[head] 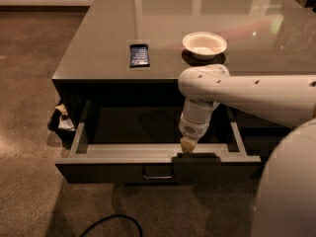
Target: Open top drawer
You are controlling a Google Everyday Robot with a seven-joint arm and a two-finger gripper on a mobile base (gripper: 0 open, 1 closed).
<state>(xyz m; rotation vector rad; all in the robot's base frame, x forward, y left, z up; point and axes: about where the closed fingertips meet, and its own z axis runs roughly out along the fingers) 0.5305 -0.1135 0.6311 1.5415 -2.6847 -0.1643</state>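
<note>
The top drawer (pixel 106 171) stands pulled well out from under the surface (pixel 98 58), its shallow inside laid bare and apparently with nothing in it, so the opening looks largely done, perhaps wholly. The hand (pixel 189 143) points downward on the end of the white arm (pixel 247 90), its tip just behind the drawer's front panel and at or very near the inner lip; whether it touches the lip cannot be told, but it is slightly open and still opening. The handle (pixel 158 173) sits below the hand and a little to its left, on the outer face, and the hand is not on it. What may be left is a last bit of pull, if the drawer has more travel, and then lifting the hand clear; how much travel remains is hidden under the surface. Beyond the hand, on top, are a white bowl (pixel 204 44) and, further left, a dark packet (pixel 139 55), both well apart from the drawer's path.
</note>
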